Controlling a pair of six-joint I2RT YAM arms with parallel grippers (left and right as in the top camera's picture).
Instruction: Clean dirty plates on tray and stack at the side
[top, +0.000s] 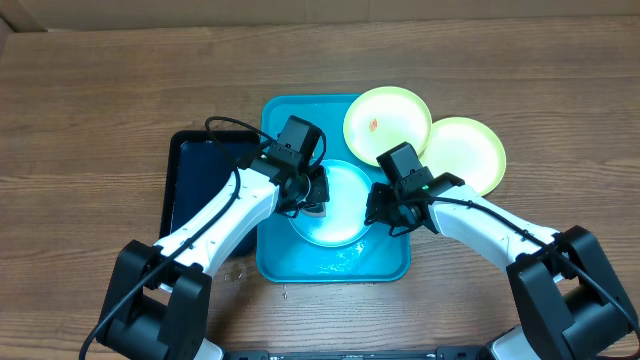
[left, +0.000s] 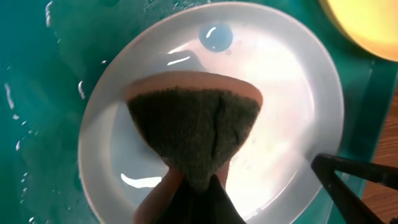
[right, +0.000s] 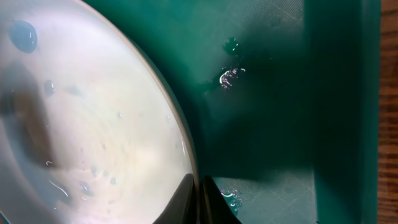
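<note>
A light-blue plate (top: 345, 215) lies wet inside the turquoise tray (top: 290, 262). My left gripper (top: 312, 195) is shut on a sponge (left: 193, 124), whose dark green scouring face is turned up, away from the plate (left: 280, 81). My right gripper (top: 385, 212) is shut on this plate's right rim, one finger above it and one below, as the right wrist view shows at the gripper (right: 199, 198). A lime-green plate (top: 388, 122) with a small red smear rests over the tray's far right corner. A second green plate (top: 468, 152) lies on the table right of it, partly under the first.
A dark navy tray (top: 195, 175) sits against the turquoise tray's left side, under my left arm. Water drops and puddles lie on the turquoise tray floor (right: 280, 93). Wooden table surrounds everything.
</note>
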